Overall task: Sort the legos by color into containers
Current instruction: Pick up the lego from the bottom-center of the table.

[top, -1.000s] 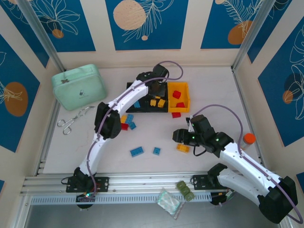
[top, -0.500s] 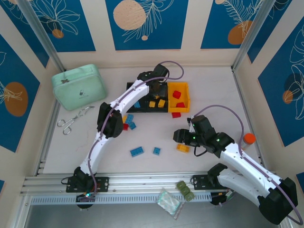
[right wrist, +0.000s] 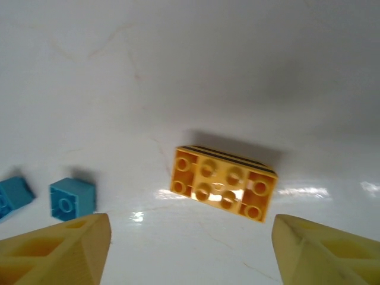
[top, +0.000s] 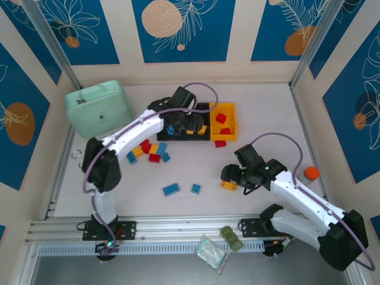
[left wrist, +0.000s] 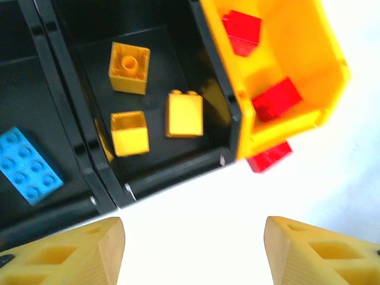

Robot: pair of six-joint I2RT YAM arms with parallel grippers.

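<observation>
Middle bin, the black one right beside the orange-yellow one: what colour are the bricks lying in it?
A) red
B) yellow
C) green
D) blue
B: the left wrist view shows three yellow bricks on the floor of the black bin, while the red ones lie in the orange-yellow bin beside it.

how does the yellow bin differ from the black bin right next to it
Colour: the yellow bin is orange-yellow, the black bin black. Contents: the yellow bin holds two red bricks, the black bin three yellow bricks. Both are rectangular, open-topped and joined side by side.
</observation>
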